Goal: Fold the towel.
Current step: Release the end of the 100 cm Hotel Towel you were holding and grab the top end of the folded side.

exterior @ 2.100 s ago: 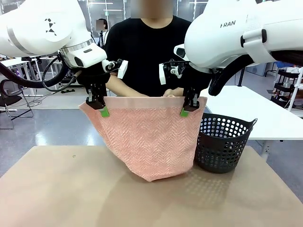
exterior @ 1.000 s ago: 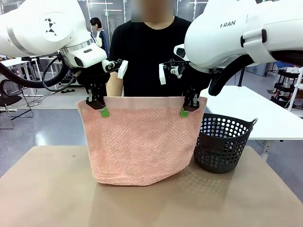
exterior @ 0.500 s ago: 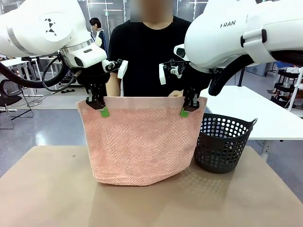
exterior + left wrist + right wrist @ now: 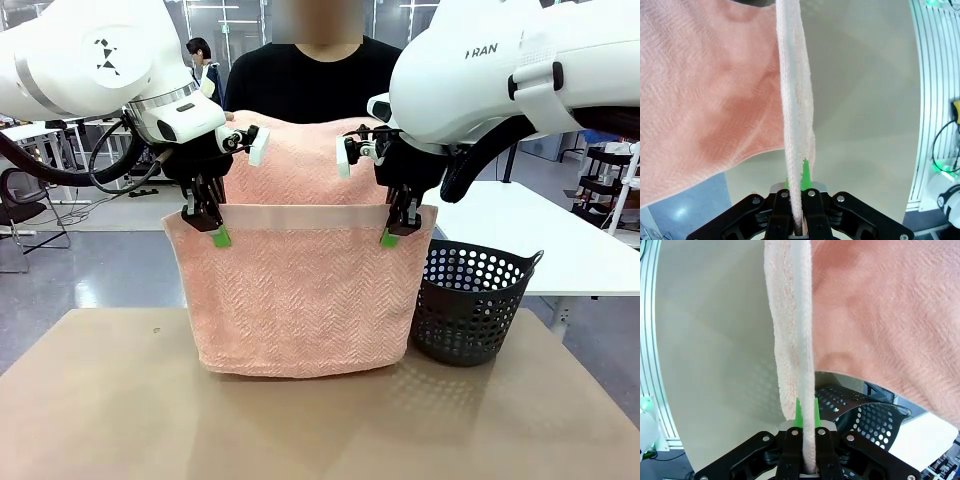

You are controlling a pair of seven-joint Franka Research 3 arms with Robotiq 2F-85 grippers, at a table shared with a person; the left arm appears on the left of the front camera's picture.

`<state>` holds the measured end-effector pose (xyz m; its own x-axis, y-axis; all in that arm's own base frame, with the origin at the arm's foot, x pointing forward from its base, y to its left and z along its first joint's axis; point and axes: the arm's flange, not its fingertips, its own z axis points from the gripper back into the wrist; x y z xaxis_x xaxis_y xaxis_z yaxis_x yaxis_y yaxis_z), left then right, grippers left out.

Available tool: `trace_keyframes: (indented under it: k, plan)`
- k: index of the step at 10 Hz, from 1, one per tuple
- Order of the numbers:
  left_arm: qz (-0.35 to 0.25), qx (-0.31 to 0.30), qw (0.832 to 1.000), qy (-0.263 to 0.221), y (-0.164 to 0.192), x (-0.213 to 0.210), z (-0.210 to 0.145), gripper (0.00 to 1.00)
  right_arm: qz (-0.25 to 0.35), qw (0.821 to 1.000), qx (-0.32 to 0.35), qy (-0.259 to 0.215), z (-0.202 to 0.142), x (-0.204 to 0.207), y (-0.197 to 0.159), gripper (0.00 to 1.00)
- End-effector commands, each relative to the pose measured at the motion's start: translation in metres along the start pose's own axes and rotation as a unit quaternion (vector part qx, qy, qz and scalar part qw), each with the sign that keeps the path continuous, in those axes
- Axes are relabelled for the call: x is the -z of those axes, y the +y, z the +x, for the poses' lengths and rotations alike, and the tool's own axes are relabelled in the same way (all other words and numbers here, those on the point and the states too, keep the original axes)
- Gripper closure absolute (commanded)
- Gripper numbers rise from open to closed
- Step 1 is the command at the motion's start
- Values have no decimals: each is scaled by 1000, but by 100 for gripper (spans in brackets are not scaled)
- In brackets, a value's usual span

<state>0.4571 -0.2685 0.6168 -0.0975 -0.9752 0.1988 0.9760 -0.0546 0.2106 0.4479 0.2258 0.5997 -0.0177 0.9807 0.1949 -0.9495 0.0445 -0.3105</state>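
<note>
Towel [image 4: 300,300], salmon-pink, hanging.
Top hem clamped between the pads of left gripper [image 4: 216,233] and right gripper [image 4: 392,233] (cloth drapes below both).

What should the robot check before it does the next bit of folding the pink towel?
1. Left jaws shut on the towel's top edge: ok.
2. Right jaws shut on that same edge: ok.
3. Top edge level between them: ok.
4. Towel free of the basket: cannot tell, they look very close.
5. Person's hold on the raised far half: cannot tell, hands hidden behind the cloth.
</note>
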Motion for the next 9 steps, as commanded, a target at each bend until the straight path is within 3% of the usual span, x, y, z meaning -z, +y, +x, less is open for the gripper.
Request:
trace_keyframes:
  k: [1,9]
  plan:
    - [-1,6,1000,1,0,0,-1,100,1,1000,-2,1,-1,-1,0,100]
    - [-1,6,1000,1,0,0,-1,100,1,1000,-2,1,-1,-1,0,100]
